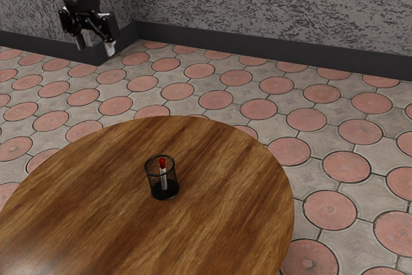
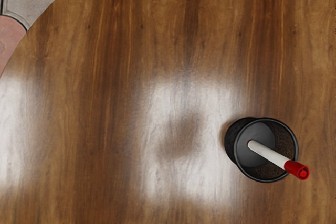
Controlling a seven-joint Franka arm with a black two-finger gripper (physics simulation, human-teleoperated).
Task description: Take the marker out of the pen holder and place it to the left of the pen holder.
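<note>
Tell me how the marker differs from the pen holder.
Colour: the marker has a white body and a red cap, while the pen holder is black.
Shape: the marker is a slim stick; the pen holder is a wider, open-topped cup.
Pose: the marker leans inside the pen holder, which stands upright on the table.
Shared: both are round in cross-section.

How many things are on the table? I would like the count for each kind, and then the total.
Pen holders: 1, the black one
Markers: 1, white with a red cap, standing in the holder
Total: 2
</note>
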